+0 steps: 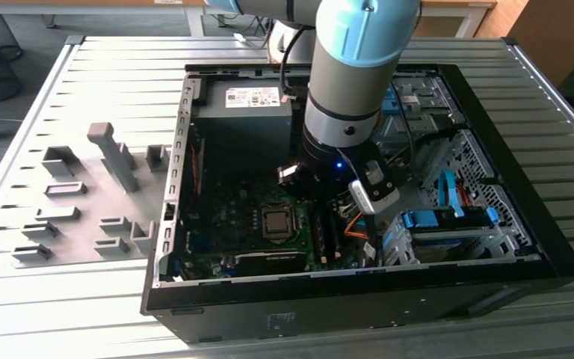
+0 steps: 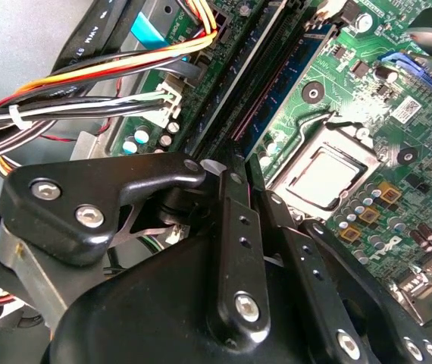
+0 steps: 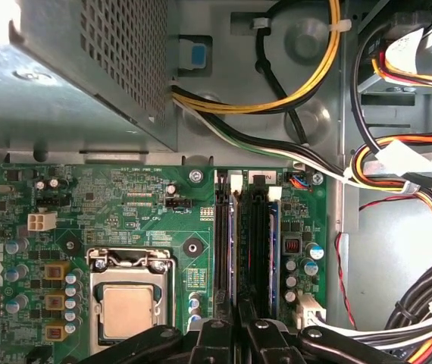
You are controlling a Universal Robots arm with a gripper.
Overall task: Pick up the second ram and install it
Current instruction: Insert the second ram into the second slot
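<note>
Slatted metal table | open PC case | gripper jaws nearly closed over second ram, pressing it slotward, I judge.

We count one arm reaching into one open case. One motherboard, one CPU socket. Four memory slots in the first wrist view; how many are filled, we cannot tell. One power supply. One white four-pin plug. Beside the case, roughly ten grey blocks on one slatted table.
</note>
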